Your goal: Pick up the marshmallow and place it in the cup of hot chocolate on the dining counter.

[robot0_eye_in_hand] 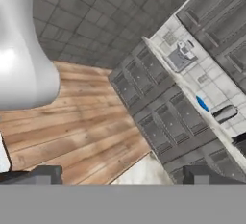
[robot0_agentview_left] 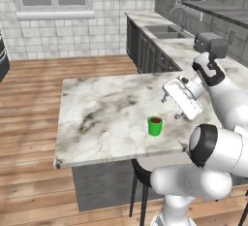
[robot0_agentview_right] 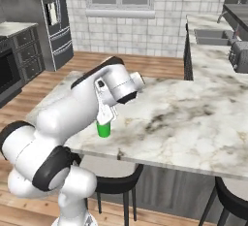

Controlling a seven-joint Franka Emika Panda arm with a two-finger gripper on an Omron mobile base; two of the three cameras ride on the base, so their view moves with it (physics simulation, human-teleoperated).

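Gripper fingers stand apart and empty at my hand view's bottom edge; cup of hot chocolate sits centre-right on the dining counter; I judge the marshmallow, unlocated, must be found next.

The white arm rises from its base, bends hard at the dark elbow and folds forward. The hand sits tilted at mid-height, and the gripper points off sideways with its two dark fingertips set wide apart, nothing between them.
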